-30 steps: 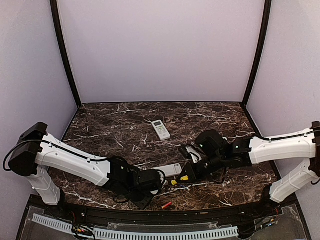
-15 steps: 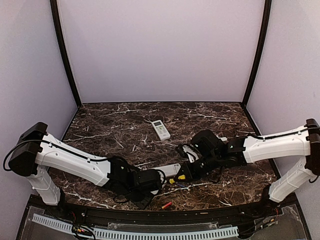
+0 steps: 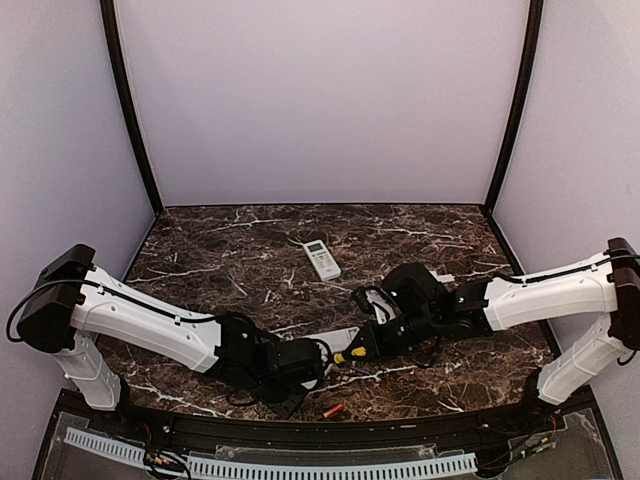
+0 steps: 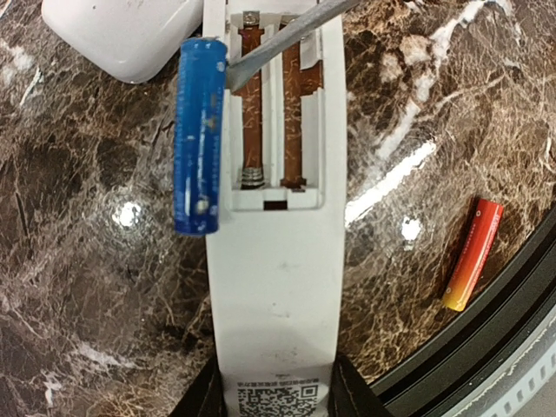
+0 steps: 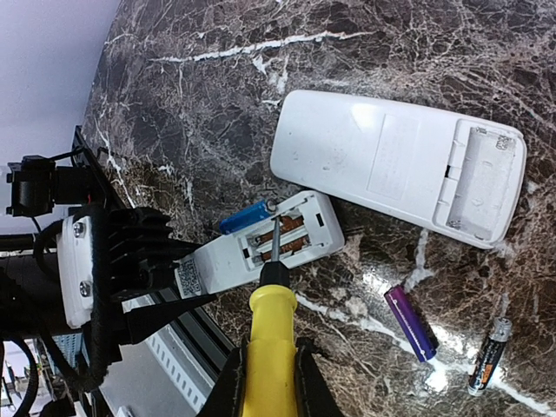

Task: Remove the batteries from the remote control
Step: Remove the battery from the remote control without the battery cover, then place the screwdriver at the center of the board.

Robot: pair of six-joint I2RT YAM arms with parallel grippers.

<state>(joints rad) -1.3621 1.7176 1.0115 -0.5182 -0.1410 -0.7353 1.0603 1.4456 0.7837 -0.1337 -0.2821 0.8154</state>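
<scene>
- The left gripper (image 4: 278, 395) pinches the end of a slim white plastic remote control (image 4: 274, 287), back side up, close to the near edge of the dark marble table (image 4: 95, 295).
- Its cover is off and both of its 2 bays show only bare copper strips, so this remote looks unloaded.
- A blue cylindrical battery (image 4: 200, 135) rests against the remote's left rim, with the shaft tip of a yellow-handled steel screwdriver (image 5: 271, 300) touching it.
- The right gripper (image 5: 268, 380) is clamped on the screwdriver's handle.
- A red-orange cylindrical battery (image 4: 473, 254) lies on the table by the near edge, apart from the remote.
- A wider white plastic remote (image 5: 395, 165) lies just beyond, its bay uncovered and seemingly empty. A purple battery (image 5: 410, 323) and a black-and-silver battery (image 5: 488, 354) lie near it.
- A 3rd white remote with a display (image 3: 321, 258) lies face up nearer the table's middle. Whether it holds batteries cannot be told.
- Likely left: nudging the blue battery clear.
</scene>
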